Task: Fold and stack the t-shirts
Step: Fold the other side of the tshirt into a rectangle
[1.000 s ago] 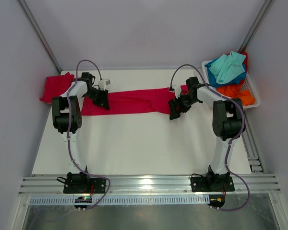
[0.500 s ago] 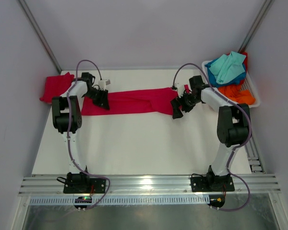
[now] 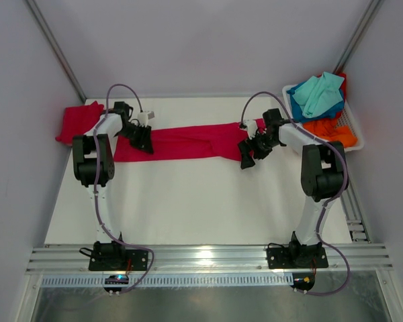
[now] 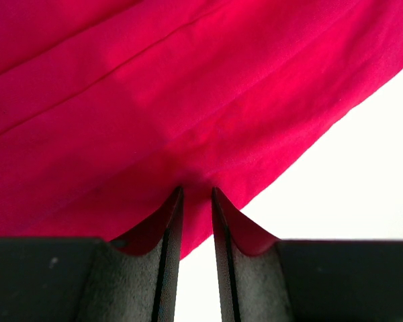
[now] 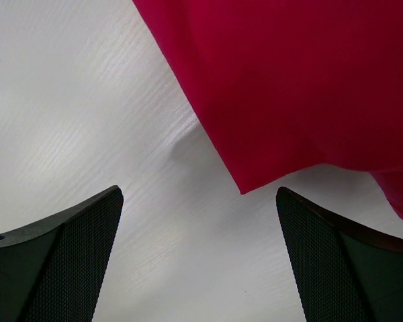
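A red t-shirt (image 3: 188,141) lies stretched in a long strip across the far part of the white table. My left gripper (image 3: 140,139) is at its left end, and in the left wrist view (image 4: 195,201) the jaws are slightly open over the red cloth (image 4: 188,100). My right gripper (image 3: 246,157) is at the strip's right end, open and empty. In the right wrist view (image 5: 198,194) the shirt's corner (image 5: 289,100) lies just beyond the wide-spread fingertips (image 5: 111,201). Another red shirt (image 3: 77,121) lies bunched at the far left.
A white basket (image 3: 352,131) at the far right holds teal (image 3: 319,94), blue and orange (image 3: 332,131) shirts. Grey walls close in on the left, back and right. An aluminium rail (image 3: 208,258) runs along the near edge.
My right arm has barely moved, its gripper still at the shirt's right end. The left arm and the shirt have not moved.
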### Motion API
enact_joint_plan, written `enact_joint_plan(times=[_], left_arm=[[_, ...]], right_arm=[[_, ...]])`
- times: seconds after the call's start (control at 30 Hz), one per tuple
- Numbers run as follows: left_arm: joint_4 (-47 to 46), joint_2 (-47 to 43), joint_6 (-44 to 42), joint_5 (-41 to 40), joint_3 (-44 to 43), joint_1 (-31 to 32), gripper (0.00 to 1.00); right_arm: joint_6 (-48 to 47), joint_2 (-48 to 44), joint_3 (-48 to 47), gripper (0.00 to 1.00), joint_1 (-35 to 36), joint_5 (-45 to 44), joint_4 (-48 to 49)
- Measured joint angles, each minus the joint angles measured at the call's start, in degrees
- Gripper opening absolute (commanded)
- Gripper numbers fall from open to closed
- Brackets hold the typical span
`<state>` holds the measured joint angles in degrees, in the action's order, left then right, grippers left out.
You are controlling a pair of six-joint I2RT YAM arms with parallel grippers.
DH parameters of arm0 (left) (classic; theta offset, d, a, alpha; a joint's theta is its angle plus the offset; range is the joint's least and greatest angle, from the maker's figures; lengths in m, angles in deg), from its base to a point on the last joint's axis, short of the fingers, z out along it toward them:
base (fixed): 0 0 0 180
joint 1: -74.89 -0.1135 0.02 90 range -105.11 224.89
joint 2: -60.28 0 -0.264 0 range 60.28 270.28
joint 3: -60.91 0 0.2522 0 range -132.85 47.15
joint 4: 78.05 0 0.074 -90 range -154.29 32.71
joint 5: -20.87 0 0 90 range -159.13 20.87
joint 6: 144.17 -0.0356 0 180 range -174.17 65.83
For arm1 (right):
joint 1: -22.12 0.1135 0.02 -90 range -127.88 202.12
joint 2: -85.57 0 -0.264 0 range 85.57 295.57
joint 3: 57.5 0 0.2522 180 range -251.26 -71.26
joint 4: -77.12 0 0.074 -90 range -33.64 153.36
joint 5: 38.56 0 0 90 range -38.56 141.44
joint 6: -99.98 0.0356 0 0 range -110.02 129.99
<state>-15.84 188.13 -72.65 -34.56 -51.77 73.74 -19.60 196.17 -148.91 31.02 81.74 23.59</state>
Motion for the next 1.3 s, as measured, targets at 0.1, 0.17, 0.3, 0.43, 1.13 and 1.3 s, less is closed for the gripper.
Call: enact_joint_plan(times=[0.1, 0.17, 0.3, 0.43, 1.13, 1.3], left_arm=[[-0.02, 0.0, 0.0, 0.13, 0.07, 0.0, 0.25], [-0.02, 0.0, 0.0, 0.17, 0.09, 0.0, 0.25], [-0.07, 0.0, 0.0, 0.33, 0.15, 0.0, 0.25], [-0.09, 0.0, 0.02, 0.57, 0.24, 0.0, 0.25], [-0.11, 0.0, 0.0, 0.7, 0.33, 0.0, 0.25], [-0.31, 0.0, 0.0, 1.18, 0.59, 0.0, 0.26]], right_arm=[[0.02, 0.63, 0.0, 0.99, 0.0, -0.26, 0.59], [0.02, 0.96, 0.0, 0.99, 0.0, -0.46, 0.9], [0.11, 1.9, -0.2, 0.99, -0.02, -0.59, 1.36], [0.46, 2.91, -1.55, 0.99, -0.02, -0.59, 1.81], [0.61, 7.28, -5.75, 0.03, -0.13, 1.95, -0.39], [1.07, 7.28, -8.02, 0.03, -0.13, 3.3, -1.97]])
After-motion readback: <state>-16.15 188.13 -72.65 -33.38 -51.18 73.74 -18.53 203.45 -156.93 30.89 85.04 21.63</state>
